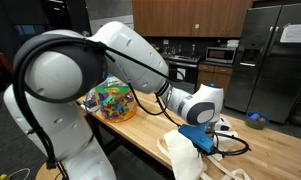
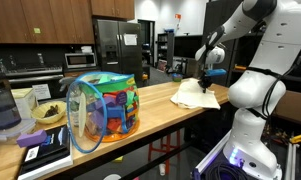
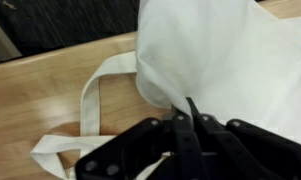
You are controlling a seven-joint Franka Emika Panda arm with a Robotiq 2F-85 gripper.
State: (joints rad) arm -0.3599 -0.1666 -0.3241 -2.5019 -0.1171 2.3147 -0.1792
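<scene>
On the wooden kitchen counter (image 3: 45,90), near its end: pinching a fold of the white cloth tote bag (image 3: 230,60) with the gripper (image 3: 193,115) pressed tight, strap (image 3: 90,100) lying loose alongside. Could slip from so thin a hold, or snag the strap, if pulled sharply.

A white cloth tote bag (image 3: 225,60) lies crumpled on the wooden table (image 3: 30,90), one fold bunched up in the closed tool (image 3: 188,113). Its looped strap (image 3: 90,100) trails flat beside it.
</scene>
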